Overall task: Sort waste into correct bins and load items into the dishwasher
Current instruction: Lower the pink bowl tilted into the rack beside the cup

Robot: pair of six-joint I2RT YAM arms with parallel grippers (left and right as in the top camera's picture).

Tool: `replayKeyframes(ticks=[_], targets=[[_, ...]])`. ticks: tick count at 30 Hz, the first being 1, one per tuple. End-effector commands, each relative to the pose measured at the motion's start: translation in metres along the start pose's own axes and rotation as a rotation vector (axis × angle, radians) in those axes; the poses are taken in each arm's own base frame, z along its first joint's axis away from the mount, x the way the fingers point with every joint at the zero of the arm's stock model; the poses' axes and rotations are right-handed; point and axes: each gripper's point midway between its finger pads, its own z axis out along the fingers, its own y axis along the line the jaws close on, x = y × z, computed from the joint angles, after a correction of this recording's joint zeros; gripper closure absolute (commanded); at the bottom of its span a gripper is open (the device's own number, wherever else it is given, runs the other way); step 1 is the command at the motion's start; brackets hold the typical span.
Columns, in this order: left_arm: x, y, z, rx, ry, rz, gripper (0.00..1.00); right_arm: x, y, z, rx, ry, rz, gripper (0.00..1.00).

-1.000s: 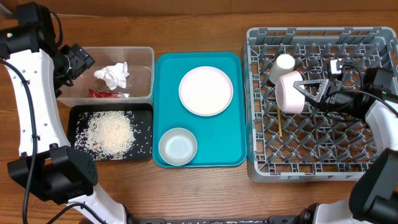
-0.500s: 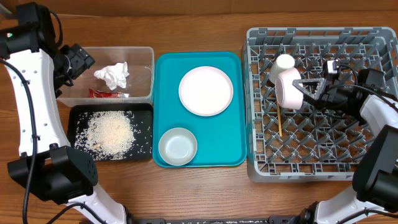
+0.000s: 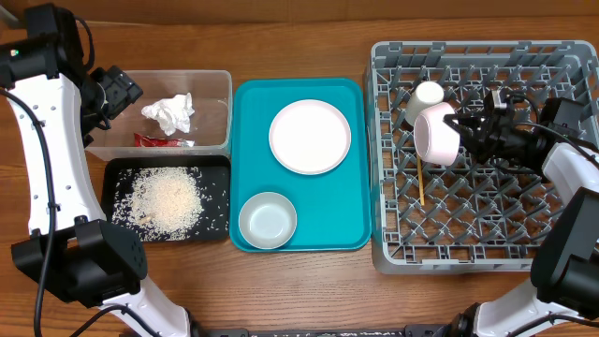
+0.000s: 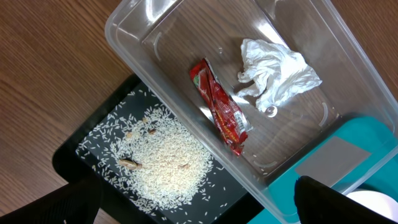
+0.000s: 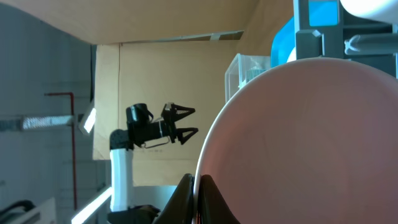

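Note:
My right gripper (image 3: 460, 131) is shut on the rim of a pale pink bowl (image 3: 435, 136), held on edge among the pegs of the grey dish rack (image 3: 388, 187). In the right wrist view the bowl (image 5: 311, 137) fills much of the frame and the fingers (image 5: 198, 196) pinch its edge. A white cup (image 3: 424, 101) lies behind it and a chopstick (image 3: 421, 187) lies in the rack. The white tissue (image 3: 169, 112) and red wrapper (image 3: 159, 141) lie in the clear tub (image 3: 217, 84). Rice (image 3: 166, 199) lies in the black tray (image 3: 117, 170). My left gripper (image 3: 117, 91) hovers open at the tub's left edge.
A teal tray (image 3: 245, 168) in the middle holds a white plate (image 3: 310, 137) and a white bowl (image 3: 267, 221). In the left wrist view the tub (image 4: 124, 37), wrapper (image 4: 221, 109), tissue (image 4: 273, 71) and rice (image 4: 161, 165) lie below the fingers.
My right gripper has turned, tipping the pink bowl more upright and a little toward the cup. The left arm has not moved.

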Motion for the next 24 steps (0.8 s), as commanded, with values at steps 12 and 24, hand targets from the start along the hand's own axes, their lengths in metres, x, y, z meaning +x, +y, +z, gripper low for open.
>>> replayKeyframes(ticks=[12, 24], targets=[[-0.001, -0.001, -0.003, -0.004, -0.015, 0.018, 0.00, 0.001, -0.003, 0.011, -0.024, 0.049, 0.214, 0.96], [-0.001, -0.001, -0.003, -0.004, -0.015, 0.018, 0.00, 0.000, -0.012, 0.024, 0.037, 0.051, 0.176, 0.96]])
